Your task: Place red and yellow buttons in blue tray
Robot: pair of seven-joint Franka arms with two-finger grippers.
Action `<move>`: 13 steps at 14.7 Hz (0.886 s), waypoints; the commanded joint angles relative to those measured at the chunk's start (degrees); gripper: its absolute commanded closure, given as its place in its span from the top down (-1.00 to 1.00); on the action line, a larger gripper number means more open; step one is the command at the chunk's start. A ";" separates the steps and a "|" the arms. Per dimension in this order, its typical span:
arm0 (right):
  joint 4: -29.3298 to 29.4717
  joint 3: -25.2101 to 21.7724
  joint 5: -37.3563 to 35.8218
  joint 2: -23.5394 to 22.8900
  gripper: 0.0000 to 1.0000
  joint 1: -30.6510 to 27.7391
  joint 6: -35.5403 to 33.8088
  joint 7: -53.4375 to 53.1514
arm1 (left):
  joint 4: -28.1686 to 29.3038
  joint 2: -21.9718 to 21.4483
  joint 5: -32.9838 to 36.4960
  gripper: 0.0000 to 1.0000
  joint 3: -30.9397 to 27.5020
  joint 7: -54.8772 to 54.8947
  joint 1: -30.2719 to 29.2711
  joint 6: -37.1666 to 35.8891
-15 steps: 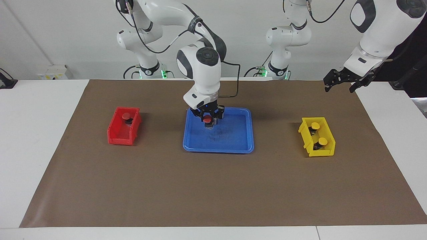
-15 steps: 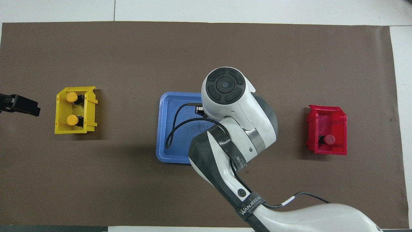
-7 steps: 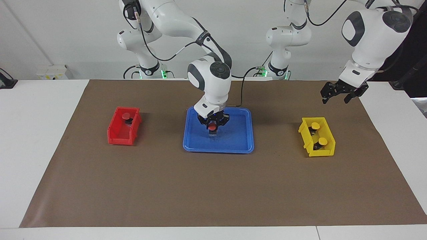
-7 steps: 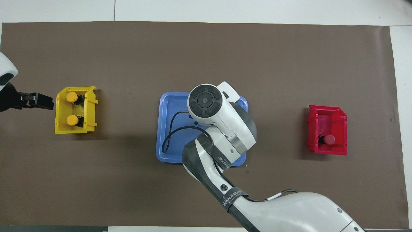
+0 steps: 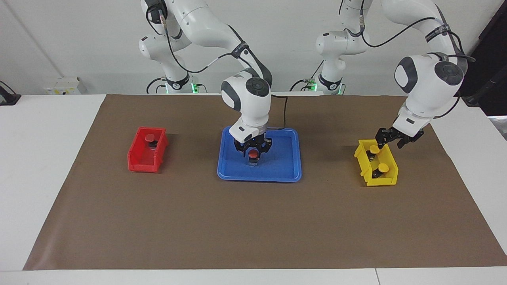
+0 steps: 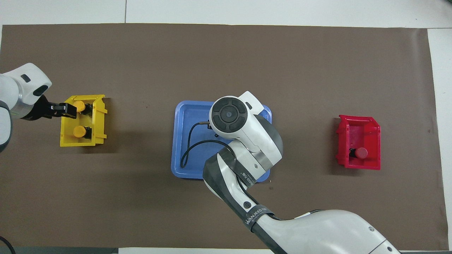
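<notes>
Right end effector [image 5: 253,152] flanks red button [image 5: 252,152] in blue tray [image 5: 285,168].

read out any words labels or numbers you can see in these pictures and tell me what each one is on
"WANJEED", followed by smaller characters too small to read: on the black strap around the right arm, overhead view.
A small mark on the round collar at the right arm's base: too small to read.
No readable text on the blue tray, the red bin or the yellow bin.
</notes>
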State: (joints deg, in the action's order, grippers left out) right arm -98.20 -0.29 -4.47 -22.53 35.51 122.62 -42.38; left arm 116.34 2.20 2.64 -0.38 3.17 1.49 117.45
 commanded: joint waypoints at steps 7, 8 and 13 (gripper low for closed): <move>-18.22 0.11 3.83 28.38 0.40 -24.57 -13.73 35.03 | 8.90 -1.41 -0.88 0.31 0.11 0.26 -0.70 7.08; -21.91 0.03 5.68 31.20 0.40 -28.61 -13.55 41.00 | 9.34 -1.50 -0.88 0.32 0.11 0.26 -0.70 7.17; -33.44 -0.06 5.96 35.71 0.35 -38.13 -6.10 53.27 | 11.45 -1.85 -0.88 0.00 0.11 0.00 -0.70 9.37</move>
State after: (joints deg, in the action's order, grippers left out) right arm -125.60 -1.36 0.74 10.67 -0.79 111.74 8.87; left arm 125.21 2.08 2.64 -0.38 3.17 1.18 124.34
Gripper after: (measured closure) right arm 0.322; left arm 0.339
